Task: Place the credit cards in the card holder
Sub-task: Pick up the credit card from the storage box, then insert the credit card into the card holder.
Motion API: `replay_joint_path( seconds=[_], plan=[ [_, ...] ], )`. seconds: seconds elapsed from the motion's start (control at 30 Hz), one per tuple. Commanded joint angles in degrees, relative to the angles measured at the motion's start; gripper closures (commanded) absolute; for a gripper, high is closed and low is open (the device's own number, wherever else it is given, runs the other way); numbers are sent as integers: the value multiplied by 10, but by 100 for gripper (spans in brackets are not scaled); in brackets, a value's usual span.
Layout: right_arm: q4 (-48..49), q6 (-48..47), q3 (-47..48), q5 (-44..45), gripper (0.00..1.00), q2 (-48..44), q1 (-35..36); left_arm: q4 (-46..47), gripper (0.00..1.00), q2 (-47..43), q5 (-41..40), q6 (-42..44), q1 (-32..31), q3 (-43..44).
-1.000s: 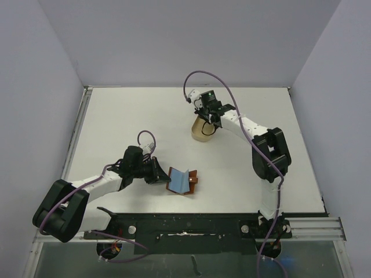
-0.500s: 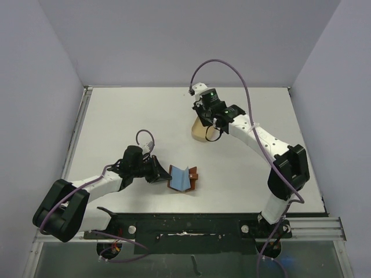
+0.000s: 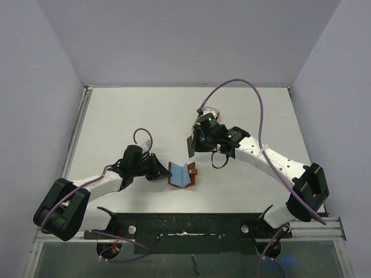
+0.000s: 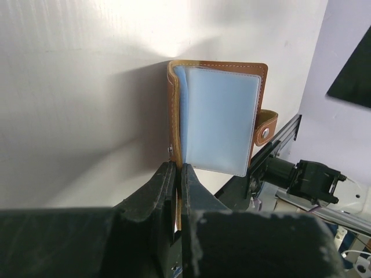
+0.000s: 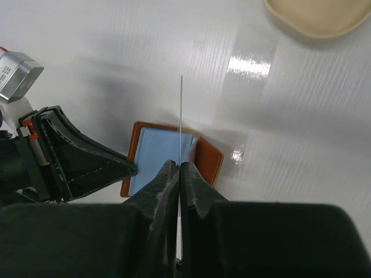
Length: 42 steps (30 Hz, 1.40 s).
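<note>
The card holder (image 3: 183, 175) lies open on the table, reddish-brown with pale blue sleeves inside (image 4: 220, 121). My left gripper (image 3: 162, 171) is shut on its left cover (image 4: 174, 116). My right gripper (image 3: 195, 145) is shut on one credit card (image 3: 190, 146) and holds it on edge just above and behind the holder. In the right wrist view the card (image 5: 181, 110) shows as a thin line over the holder's open sleeves (image 5: 153, 156). My left gripper's fingers (image 5: 87, 165) show at the holder's left edge. No other card is in view.
A tan oval tray (image 5: 316, 17) sits behind the right gripper; in the top view the right arm hides it. The table's black front rail (image 3: 185, 223) runs close to the holder's near side.
My right arm has swung from the tan tray toward the front left with the card, ending just over the open holder. The left gripper has kept its hold, barely moving.
</note>
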Motion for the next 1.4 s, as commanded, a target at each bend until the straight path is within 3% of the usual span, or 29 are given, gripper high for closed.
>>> replay_joint_path(
  seconds=[0.0,0.2,0.4,0.9,1.2,1.37],
  plan=[
    [58,145,-51,-20,96,-49,7,56,100,4,-14,-12,0,-3],
    [57,240,-89,-24,96,-53,15,51,100,11,-15,-8,-3,-3],
    [82,265,-90,-27,97,-34,55,52,100,14,-28,-7,-5,-7],
    [58,204,-92,51,97,26,105,35,100,5,-52,11,-11,-17],
    [106,173,-160,39,97,11,101,-1,87,-12,-70,31,-12,-27],
    [121,162,-177,27,97,11,98,-14,93,-22,-78,39,-12,-31]
  ],
)
